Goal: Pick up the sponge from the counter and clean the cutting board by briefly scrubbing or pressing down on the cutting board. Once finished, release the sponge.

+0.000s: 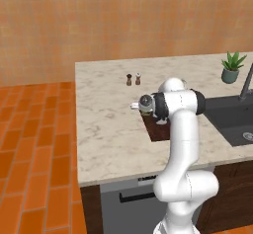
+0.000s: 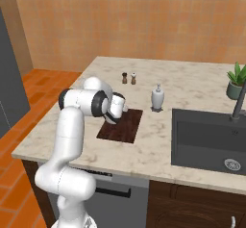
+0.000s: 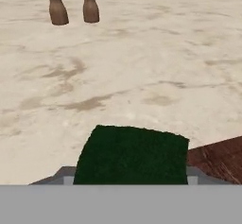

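In the hand view the dark green sponge (image 3: 130,154) sits low between my gripper's (image 3: 128,178) two finger tips, which close on its sides. It hangs over the beige marble counter (image 3: 142,53), right at the far-left corner of the dark brown cutting board (image 3: 220,159). From the right base view the gripper (image 2: 115,118) points down at the left end of the cutting board (image 2: 122,126), with the sponge hidden under the hand. The arm's wrist covers part of the cutting board (image 1: 157,129) in the left base view.
Two small shakers (image 2: 129,78) stand on the counter behind the board. A white soap dispenser (image 2: 157,97) is just right of it, then the dark sink (image 2: 206,135) with its faucet (image 2: 238,102) and a potted plant (image 1: 232,67). The counter edge and orange floor (image 1: 34,154) lie left.
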Available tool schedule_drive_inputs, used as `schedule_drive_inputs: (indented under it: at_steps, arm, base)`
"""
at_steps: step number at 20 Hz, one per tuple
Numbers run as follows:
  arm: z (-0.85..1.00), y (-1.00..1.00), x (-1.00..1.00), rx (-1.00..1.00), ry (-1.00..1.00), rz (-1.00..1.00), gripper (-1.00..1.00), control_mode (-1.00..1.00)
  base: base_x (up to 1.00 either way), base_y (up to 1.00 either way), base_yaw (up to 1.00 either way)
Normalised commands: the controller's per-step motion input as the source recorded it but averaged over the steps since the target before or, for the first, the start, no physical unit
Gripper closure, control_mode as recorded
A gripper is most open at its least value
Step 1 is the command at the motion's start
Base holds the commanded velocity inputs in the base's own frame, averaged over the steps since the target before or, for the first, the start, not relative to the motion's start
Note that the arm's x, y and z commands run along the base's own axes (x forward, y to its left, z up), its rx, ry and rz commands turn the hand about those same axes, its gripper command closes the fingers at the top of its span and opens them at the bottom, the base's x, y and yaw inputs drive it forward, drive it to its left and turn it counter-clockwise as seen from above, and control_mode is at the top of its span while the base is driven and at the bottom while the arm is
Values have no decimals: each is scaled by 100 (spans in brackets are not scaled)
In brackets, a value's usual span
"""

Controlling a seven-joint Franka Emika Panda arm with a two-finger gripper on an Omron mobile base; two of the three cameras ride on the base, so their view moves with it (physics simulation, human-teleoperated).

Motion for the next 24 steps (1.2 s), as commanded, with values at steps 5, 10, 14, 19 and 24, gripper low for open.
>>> schedule_drive_inputs:
  at_steps: [5,10,14,19,24]
  arm:
    - [-47,-45,40,0,-5,-5,100,-100]
    - [-59,-71,-8,0,-2,-7,100,-100]
    - [-27,-75,-4,2,-5,-2,100,-100]
    - [-56,-16,-53,-4,-2,0,100,-100]
    - [-68,4,-97,-11,0,5,100,-100]
  base:
    - [0,0,0]
    - [0,0,0]
    - [0,0,0]
    - [0,0,0]
    - [0,0,0]
